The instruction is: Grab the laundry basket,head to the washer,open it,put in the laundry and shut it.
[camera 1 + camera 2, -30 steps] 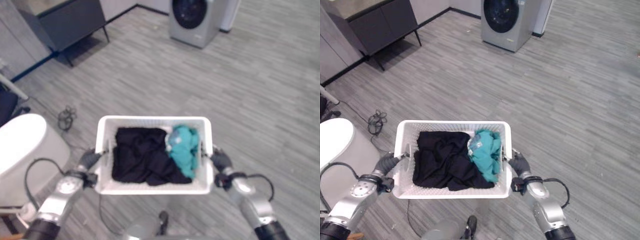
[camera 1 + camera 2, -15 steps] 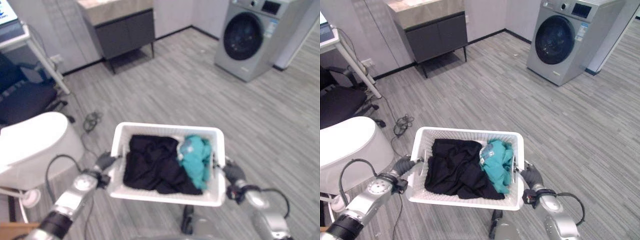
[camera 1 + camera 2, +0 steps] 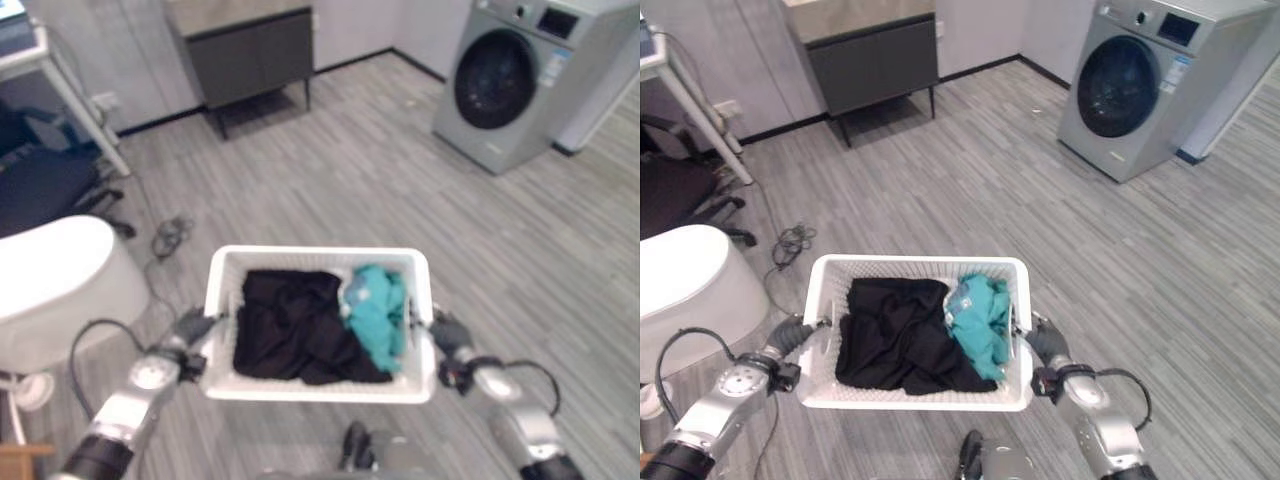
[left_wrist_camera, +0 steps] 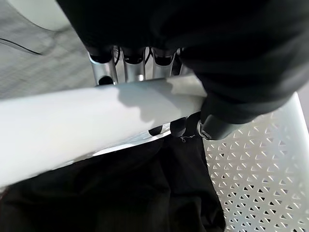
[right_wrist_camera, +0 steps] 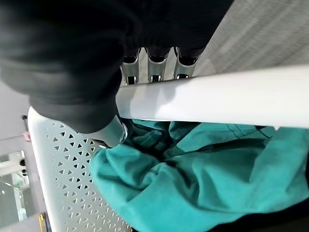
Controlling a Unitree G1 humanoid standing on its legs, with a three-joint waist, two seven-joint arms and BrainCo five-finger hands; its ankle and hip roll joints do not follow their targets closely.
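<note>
While the robot stands on the grey plank floor (image 3: 970,210), this is what I see from right above the basket.

Basket: a white perforated plastic laundry basket (image 3: 912,398) is carried level between the two hands, in front of the robot's chest and off the floor.
Laundry: a crumpled black garment (image 3: 895,340) fills the basket's left and middle; a teal garment (image 3: 980,320) is bunched against its right wall, touching the black one.
Left hand: the left hand (image 3: 790,336) is clenched on the basket's left rim; its wrist view shows the fingers (image 4: 125,67) going under the white rim bar and their dark tips showing on its inner side, just above the black cloth.
Right hand: the right hand (image 3: 1045,342) grips the right rim the same way; the fingers (image 5: 154,65) hook under the bar, with the teal cloth lying right beneath them inside the wall.
Washer: a silver-grey front-loading washing machine (image 3: 1140,85) with a dark round door stands far ahead to the right, door closed, well apart from the basket.
Cabinet: a dark grey cabinet on thin legs (image 3: 875,60) sits against the far wall.
Left side: a white rounded bin-like object (image 3: 690,290) stands near the left arm; a dark office chair (image 3: 675,190) is behind it.
</note>
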